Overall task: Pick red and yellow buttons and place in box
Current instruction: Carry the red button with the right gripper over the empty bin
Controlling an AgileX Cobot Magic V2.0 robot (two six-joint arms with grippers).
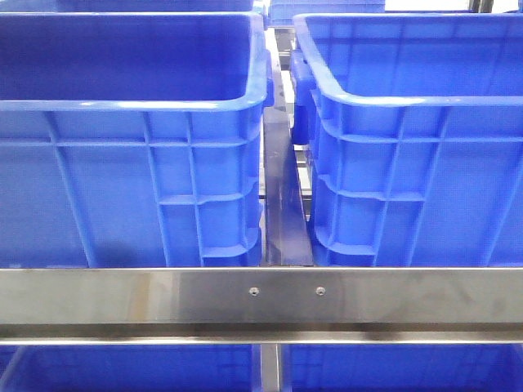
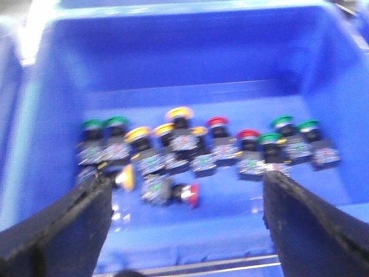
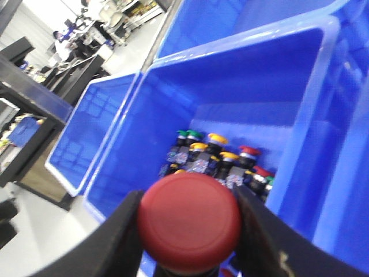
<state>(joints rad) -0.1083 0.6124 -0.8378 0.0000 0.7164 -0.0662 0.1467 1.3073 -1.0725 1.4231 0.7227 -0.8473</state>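
Observation:
In the right wrist view my right gripper (image 3: pixel 189 197) is shut on a red button (image 3: pixel 189 222), holding it above a blue crate (image 3: pixel 230 86) that holds several more buttons (image 3: pixel 216 156). In the left wrist view, which is blurred, my left gripper (image 2: pixel 185 180) is open and empty over a blue crate (image 2: pixel 184 57). In that crate a red button (image 2: pixel 193 195) and a yellow button (image 2: pixel 128 176) lie on their sides in front of a row of upright yellow (image 2: pixel 180 112), red (image 2: pixel 218 122) and green (image 2: pixel 117 122) buttons. Neither gripper shows in the front view.
The front view shows two deep blue crates side by side, left (image 1: pixel 131 163) and right (image 1: pixel 409 163), with a narrow gap between them and a steel rail (image 1: pixel 261 294) across the front. In the right wrist view a second crate (image 3: pixel 92 124) with a bare floor stands beside the one with buttons.

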